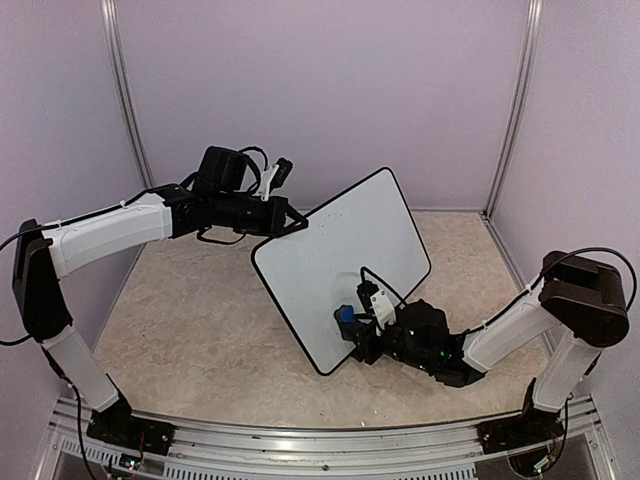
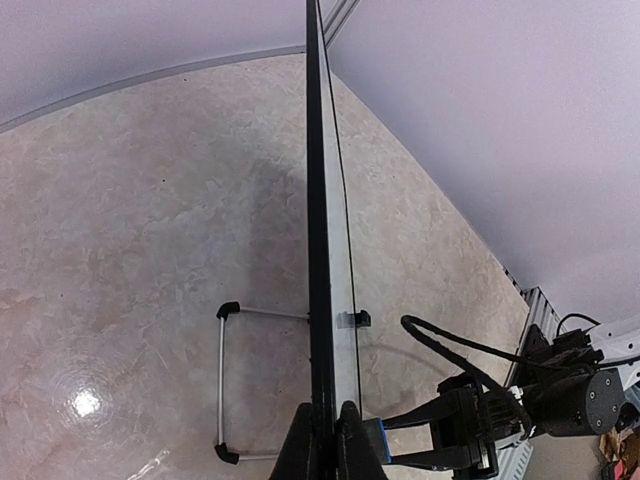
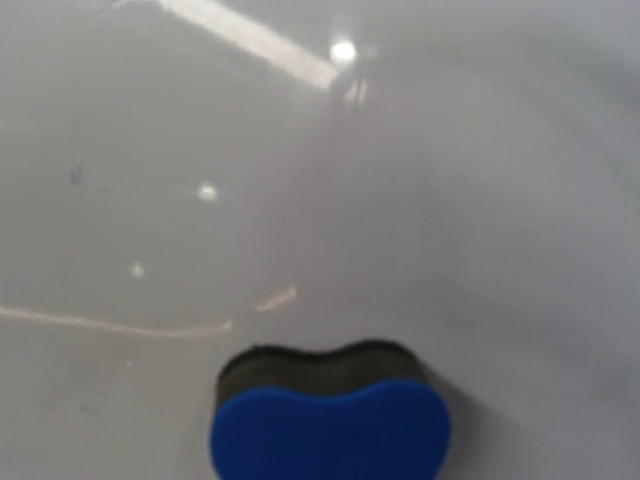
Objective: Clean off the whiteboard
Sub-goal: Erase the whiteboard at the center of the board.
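- My left arm reaches out level; its gripper [image 1: 288,222] is clamped on the whiteboard's [image 1: 345,255] upper corner, holding the board tilted on edge.
- My right arm lies low; its gripper [image 1: 354,328] grips the blue eraser [image 1: 346,316], pressed to the board's face.

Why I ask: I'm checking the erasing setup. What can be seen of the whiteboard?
The large flat white rectangular whiteboard has a thin black rim and rounded corners; its glossy face shows reflections, no clear writing. It stands tilted above the beige stone-patterned table, a thin metal wire stand with black end caps on its back. The left gripper clamps its upper left edge; the right gripper holds a small blue eraser block against its lower front.
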`<state>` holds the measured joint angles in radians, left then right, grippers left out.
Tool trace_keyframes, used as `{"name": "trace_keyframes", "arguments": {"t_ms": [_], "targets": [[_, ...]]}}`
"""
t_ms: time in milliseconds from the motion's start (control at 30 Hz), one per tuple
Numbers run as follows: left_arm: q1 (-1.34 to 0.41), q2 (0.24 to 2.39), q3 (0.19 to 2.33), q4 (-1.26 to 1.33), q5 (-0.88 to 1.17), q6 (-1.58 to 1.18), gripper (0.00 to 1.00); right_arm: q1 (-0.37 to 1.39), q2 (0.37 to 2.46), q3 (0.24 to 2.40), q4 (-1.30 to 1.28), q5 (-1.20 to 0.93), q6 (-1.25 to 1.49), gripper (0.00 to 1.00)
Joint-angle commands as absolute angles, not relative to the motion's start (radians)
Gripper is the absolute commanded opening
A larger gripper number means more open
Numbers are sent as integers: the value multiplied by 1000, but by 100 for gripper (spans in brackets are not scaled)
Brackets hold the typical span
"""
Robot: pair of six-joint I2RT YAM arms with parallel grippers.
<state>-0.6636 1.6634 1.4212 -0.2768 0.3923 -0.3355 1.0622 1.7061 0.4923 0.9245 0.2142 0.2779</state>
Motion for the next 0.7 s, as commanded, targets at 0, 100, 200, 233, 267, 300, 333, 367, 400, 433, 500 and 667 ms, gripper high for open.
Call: {"name": "trace_keyframes", "arguments": {"t_ms": [0,100,200,233,267,300,333,367,400,433,500,667], "targets": [[-707,1690,1408,-298,447,-268,0,1066,1719,540,879,246,239,23],[-709,1691,1409,-298,446,-269,0,1041,1702,595,859,241,186,23],[-709,1687,1409,-299,443,-266,0,1011,1682,649,847,225,145,23],[-708,1686,1408,-299,444,-265,0,1006,1678,666,839,224,133,23],[-708,1686,1409,-299,443,-265,0,1002,1677,682,827,224,125,23],[-708,1686,1409,-300,443,-264,0,1001,1680,697,815,225,116,23],[-707,1687,1410,-301,443,-264,0,1000,1686,714,800,224,112,23],[-707,1686,1410,-301,442,-264,0,999,1696,725,785,223,111,23],[-707,1687,1409,-301,443,-264,0,1001,1706,732,772,219,116,23],[-707,1686,1410,-301,443,-264,0,1002,1716,730,771,217,123,23],[-706,1683,1410,-301,443,-264,0,1003,1731,706,782,213,153,23],[-706,1686,1410,-301,449,-266,0,1033,1764,625,813,225,227,23]]}}
